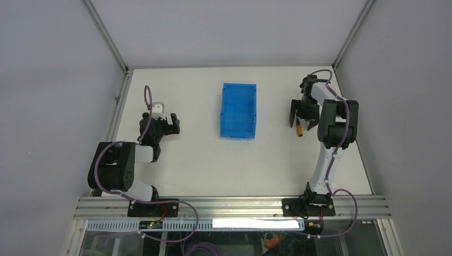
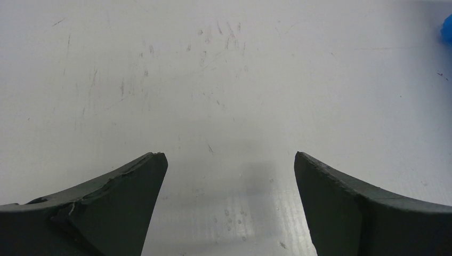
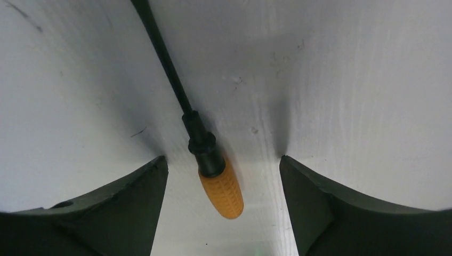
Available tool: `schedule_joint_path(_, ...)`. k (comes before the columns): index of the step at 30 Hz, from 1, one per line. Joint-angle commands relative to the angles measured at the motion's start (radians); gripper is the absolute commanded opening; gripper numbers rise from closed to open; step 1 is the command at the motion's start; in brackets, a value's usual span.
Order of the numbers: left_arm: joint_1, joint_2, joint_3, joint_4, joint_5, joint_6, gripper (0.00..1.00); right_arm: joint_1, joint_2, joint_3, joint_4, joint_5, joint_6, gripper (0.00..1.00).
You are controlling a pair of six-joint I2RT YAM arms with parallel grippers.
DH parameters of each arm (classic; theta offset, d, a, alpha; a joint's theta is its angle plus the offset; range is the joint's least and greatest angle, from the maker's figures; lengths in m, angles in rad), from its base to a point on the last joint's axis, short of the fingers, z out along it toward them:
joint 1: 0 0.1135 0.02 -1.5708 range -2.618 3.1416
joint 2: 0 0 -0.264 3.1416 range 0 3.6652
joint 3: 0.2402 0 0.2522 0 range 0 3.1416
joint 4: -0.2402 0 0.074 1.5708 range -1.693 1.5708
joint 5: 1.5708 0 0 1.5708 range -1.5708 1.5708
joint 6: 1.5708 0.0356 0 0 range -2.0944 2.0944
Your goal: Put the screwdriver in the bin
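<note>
The screwdriver (image 3: pixel 221 189) lies flat on the white table, its orange handle between my right gripper's fingers and its thin black shaft (image 3: pixel 165 58) pointing away. My right gripper (image 3: pixel 221 159) is open around the handle, low over the table, and does not touch it. From above, the right gripper (image 1: pixel 298 122) is to the right of the blue bin (image 1: pixel 238 110), with the orange handle (image 1: pixel 299 129) just under it. The bin stands empty at the table's middle. My left gripper (image 1: pixel 175 122) is open and empty to the left of the bin, over bare table (image 2: pixel 228 154).
A corner of the bin (image 2: pixel 448 26) shows at the top right of the left wrist view. Grey walls with metal posts (image 1: pixel 106 37) close the table at the left, back and right. An aluminium rail (image 1: pixel 229 205) runs along the near edge.
</note>
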Motion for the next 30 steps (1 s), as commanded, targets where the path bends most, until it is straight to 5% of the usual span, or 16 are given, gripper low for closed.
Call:
schedule_joint_path(1, 0.010, -0.008, 0.021, 0.049, 0.027, -0.008, 0.99, 0.001, 0.038, -0.034, 0.029, -0.001, -0.028, 0.77)
schedule_joint_path(4, 0.010, -0.008, 0.021, 0.049, 0.027, -0.008, 0.99, 0.002, 0.044, -0.047, 0.030, 0.017, -0.025, 0.58)
schedule_joint_path(8, 0.010, -0.007, 0.021, 0.049, 0.027, -0.008, 0.99, 0.009, 0.030, -0.018, -0.011, 0.038, -0.029, 0.03)
schedule_joint_path(9, 0.010, -0.007, 0.021, 0.049, 0.026, -0.008, 0.99, 0.013, 0.023, -0.003, -0.032, 0.053, -0.030, 0.00)
schedule_joint_path(22, 0.010, -0.007, 0.021, 0.049, 0.027, -0.008, 0.99, 0.038, -0.096, 0.419, -0.513, -0.060, -0.002, 0.00)
schedule_joint_path(30, 0.010, -0.007, 0.021, 0.050, 0.027, -0.008, 0.99, 0.097, -0.173, 0.445, -0.431, -0.201, 0.142, 0.00)
